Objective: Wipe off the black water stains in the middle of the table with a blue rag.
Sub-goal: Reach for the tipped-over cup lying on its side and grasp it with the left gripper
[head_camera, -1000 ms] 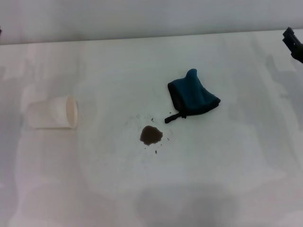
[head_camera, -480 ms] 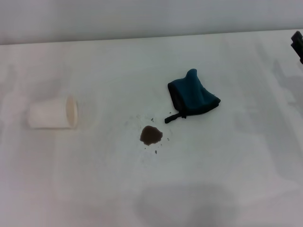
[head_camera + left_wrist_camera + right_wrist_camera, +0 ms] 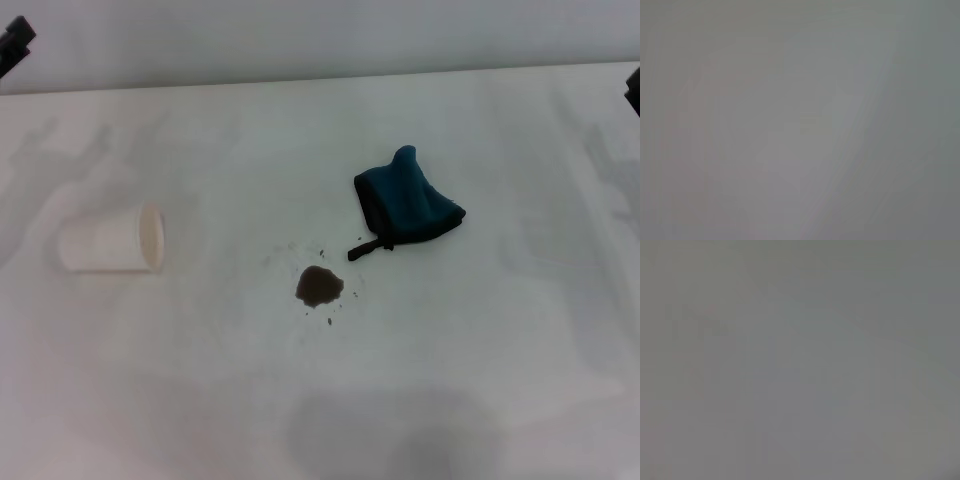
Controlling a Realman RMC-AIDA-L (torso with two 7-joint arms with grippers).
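Rag bunched, stain unwiped

Left gripper [image 3: 14, 42] barely in view at 10 o'clock edge, right gripper [image 3: 633, 90] at 2 o'clock edge; finger state impossible to tell, touching nothing. Blue rag [image 3: 408, 207] crumpled on table [image 3: 480, 380], at 1 o'clock from black water stains [image 3: 319, 287]. Paper cup [image 3: 112, 239] tipped over at 9 o'clock.

The table [image 3: 520, 380] was a wide, plain white surface running across the whole head view to a far edge against a pale wall. Near its middle lay the black water stains [image 3: 319, 287], one small dark blotch with tiny specks scattered around it. Just beyond and to the right of them, close but apart, the blue rag [image 3: 408, 208] lay crumpled in a heap, its short black loop tag pointing toward the stains. Well off to the left, a white paper cup [image 3: 112, 239] lay on its side, mouth facing the middle.
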